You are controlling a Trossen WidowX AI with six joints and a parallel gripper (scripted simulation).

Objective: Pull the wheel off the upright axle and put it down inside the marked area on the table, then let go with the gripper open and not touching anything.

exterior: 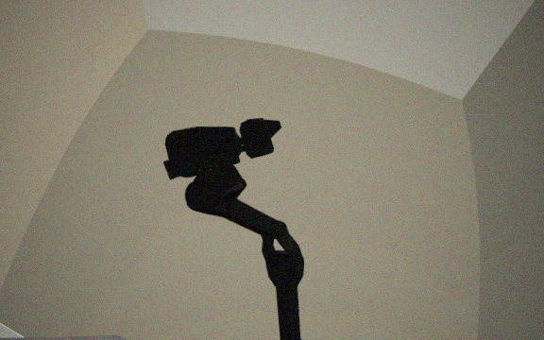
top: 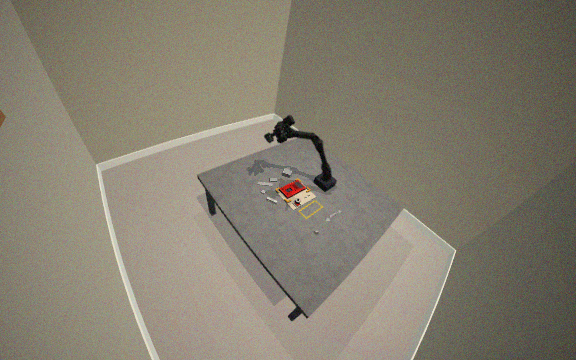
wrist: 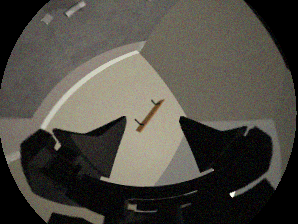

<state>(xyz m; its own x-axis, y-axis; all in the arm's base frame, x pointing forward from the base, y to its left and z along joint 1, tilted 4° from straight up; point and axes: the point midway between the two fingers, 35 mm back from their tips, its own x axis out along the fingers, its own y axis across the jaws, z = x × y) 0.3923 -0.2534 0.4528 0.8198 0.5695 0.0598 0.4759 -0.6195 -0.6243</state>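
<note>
- The table (top: 288, 250) is lying well below the gripper (top: 279, 131), which is hanging high in the air past the table's far edge, so the step in hand is, by my judgement, the approach: nothing has been grasped yet.
- The arm (top: 318, 150) is rising from its base (top: 325, 182), which is sitting beside the work, so doing this well is meaning swinging the tool back toward the board and coming down over the parts, not sweeping low through them.
- The red and cream fixture board (top: 294, 192) is sitting well apart from the gripper, beside the base; the wheel on its upright axle is, I judge, the small dark and pale spot (top: 298, 202) on the board's end away from the tool, too small to make out surely.
- The marked area (top: 311, 209), a yellow outline, is lying just beyond that end of the board, farther still from the tool.
- A good approach is meaning descending straight along the axle with the jaws astride the wheel, then lifting straight up, since a tilted pull is likely to bind.
- Small grey loose parts (top: 272, 200) are scattered around the board and are worth avoiding.
- In the wrist view the fingers are standing spread wide, nearly full range, holding nothing and touching nothing; only wall and a wooden shelf are showing between them.
</note>
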